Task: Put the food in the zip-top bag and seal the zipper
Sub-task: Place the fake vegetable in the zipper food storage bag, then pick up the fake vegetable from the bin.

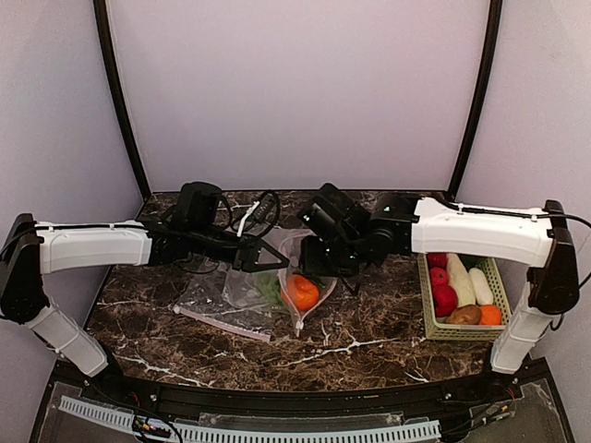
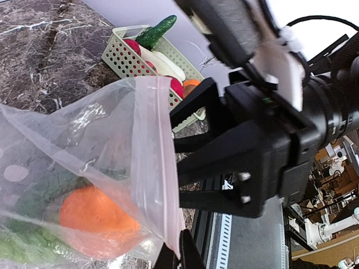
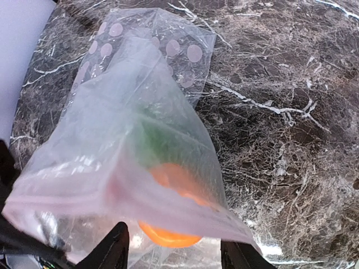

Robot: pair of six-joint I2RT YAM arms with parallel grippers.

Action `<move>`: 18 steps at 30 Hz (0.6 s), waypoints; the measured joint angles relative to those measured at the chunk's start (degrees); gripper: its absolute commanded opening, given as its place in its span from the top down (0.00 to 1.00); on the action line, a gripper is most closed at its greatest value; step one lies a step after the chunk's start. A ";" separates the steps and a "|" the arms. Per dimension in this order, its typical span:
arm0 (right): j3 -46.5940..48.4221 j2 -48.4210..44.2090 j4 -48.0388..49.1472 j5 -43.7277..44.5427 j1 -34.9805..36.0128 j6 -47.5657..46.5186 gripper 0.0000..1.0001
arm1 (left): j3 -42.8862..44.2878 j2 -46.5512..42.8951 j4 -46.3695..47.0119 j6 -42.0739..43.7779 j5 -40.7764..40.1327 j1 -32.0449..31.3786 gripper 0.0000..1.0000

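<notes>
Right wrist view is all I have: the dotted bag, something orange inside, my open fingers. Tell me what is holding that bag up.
Observer: The left gripper is shut on the zip-top bag, near the middle of one side of its pinkish zipper.
Operator: Report what food is not bagged yet.
Observer: A pale green basket by the right arm holds red apples, a white radish and a brown potato.
Operator: Check the table for anything else.
Observer: A second clear bag lies flat, left of the held one in the top view.

bg: pale lilac walls [image 1: 295,92] | dk marble tbl [image 1: 369,341] | blk posts [image 1: 120,101]
</notes>
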 measured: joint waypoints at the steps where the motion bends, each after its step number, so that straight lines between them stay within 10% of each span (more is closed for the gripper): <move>1: -0.57 -1.07 0.31 -0.28 0.02 -0.55 0.44 | 0.00 0.00 -0.42 0.09 -0.44 0.17 0.99; 18: -11.80 -22.64 0.50 -2.49 -1.97 -6.84 0.25 | 0.00 0.96 -3.89 0.42 -5.09 3.17 0.99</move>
